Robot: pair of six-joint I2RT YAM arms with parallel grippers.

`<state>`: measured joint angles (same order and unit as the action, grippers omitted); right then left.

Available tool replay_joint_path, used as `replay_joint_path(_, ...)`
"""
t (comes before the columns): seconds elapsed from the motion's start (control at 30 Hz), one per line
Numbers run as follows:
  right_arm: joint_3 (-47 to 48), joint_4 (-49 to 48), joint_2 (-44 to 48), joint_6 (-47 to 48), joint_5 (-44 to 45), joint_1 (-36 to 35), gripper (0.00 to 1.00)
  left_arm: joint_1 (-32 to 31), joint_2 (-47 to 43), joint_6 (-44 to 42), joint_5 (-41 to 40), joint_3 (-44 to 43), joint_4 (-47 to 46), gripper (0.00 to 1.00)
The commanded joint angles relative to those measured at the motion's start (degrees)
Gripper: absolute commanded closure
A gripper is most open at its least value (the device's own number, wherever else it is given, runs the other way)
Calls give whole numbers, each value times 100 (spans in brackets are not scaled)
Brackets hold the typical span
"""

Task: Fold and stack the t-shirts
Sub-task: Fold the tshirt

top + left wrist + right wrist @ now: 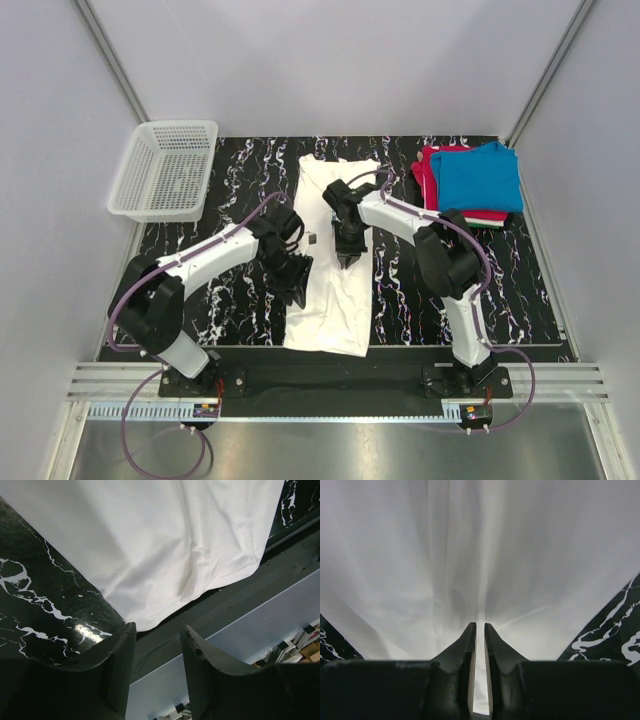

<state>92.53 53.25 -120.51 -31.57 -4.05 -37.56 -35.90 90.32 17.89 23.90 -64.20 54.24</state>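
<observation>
Right wrist view: the right gripper [480, 626] has its 2 fingers almost together, with only a thin slit between the tips. White cloth shows through the slit, but I cannot tell whether a fold is pinched or the tips just sit on it. Creases in the white shirt [470, 545] run toward the tips.

Left wrist view: the left gripper [157, 630] is about half open and holds nothing. It hangs just off the near corner of the shirt's hem.

Top view: the shirt lies as 1 long strip down the middle of the table [420, 290], its hem at the near edge. The right gripper is over its middle. The blue shirt [478, 178] lies on the red shirt [428, 168] at the far right. A basket [165, 170] stands far left.

Risks, as I judge them:
- If the right fingers catch only the top layer, a lift peels the lengthwise fold open.
- A closing pinch bunches cloth and sets a wrinkle into the next fold.
- The left fingers may close beside the hem and grab nothing.
- The hem may slip over the table edge if dragged nearer.
</observation>
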Motion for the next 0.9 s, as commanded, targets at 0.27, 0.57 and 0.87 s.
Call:
replay_joint_path(0.27, 723, 54, -456, 195, 151, 179, 83, -110, -331, 109, 431, 768, -633, 56)
replay_joint_path(0.57, 573, -8, -588, 204, 115, 188, 83, -251, 38, 197, 484, 1129, -1082, 57)
replay_joint_path(0.87, 626, -61, -851, 152, 63, 232, 84, -409, 152, 294, 475, 1419, -1301, 58)
